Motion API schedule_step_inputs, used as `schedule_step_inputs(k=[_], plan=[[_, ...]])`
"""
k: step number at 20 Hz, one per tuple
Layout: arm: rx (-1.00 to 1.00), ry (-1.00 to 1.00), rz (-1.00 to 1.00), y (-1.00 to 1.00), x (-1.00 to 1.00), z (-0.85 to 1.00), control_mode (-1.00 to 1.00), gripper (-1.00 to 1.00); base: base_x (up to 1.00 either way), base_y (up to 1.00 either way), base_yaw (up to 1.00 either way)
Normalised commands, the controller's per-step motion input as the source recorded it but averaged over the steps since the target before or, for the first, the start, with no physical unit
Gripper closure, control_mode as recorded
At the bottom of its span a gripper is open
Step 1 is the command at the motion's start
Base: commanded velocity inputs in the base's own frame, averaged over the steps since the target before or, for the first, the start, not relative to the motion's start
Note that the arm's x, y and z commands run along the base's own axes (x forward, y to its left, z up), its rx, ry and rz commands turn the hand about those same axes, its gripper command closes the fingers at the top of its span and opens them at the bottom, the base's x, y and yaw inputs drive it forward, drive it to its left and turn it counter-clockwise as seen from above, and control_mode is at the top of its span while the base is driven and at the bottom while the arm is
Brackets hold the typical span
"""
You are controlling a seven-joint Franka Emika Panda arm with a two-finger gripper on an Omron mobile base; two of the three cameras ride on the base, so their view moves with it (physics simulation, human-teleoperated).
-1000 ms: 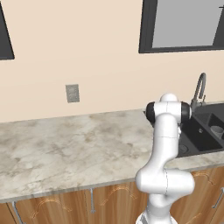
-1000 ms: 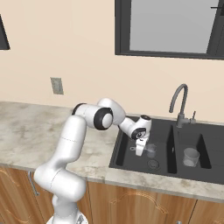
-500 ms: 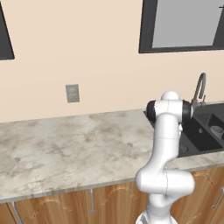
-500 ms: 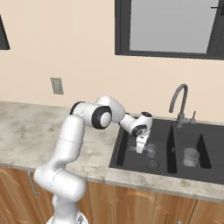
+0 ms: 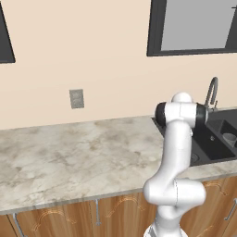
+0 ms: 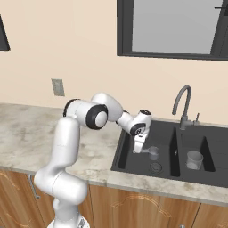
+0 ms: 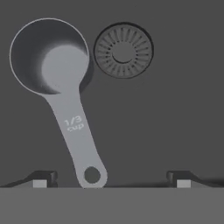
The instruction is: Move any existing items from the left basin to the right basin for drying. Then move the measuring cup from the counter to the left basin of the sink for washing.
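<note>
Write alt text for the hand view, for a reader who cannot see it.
A grey measuring cup marked "1/3 cup" lies on the dark floor of the left basin, its handle running down toward the camera. A round drain sits just beside the cup's bowl. The gripper is open, its two fingers wide apart at the bottom, holding nothing.

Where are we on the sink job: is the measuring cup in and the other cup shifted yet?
Both moves look done. The pale cup stands in the right basin. The measuring cup lies on the left basin floor beside the drain. The gripper is open above its handle, holding nothing. Only backing the arm out appears left.
</note>
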Motion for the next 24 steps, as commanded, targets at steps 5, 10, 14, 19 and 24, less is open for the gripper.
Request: schedule_step_inputs(k=[5,10,14,19,24], plan=[[-0.06,-0.05,0.00,0.23,-0.09,0.58,-1.00,-1.00,0.00,0.00,0.00],[-0.06,-0.05,0.00,0.05,-0.01,0.59,-1.00,-1.00,0.00,0.00,0.00],[-0.08,-0.06,0.00,0.06,-0.08,0.64,-1.00,-1.00,0.00,0.00,0.00],[-0.11,-0.07,0.00,0.10,-0.21,0.67,-1.00,-1.00,0.00,0.00,0.00],[-0.12,-0.04,0.00,0.20,-0.31,0.66,-1.00,-1.00,0.00,0.00,0.00]])
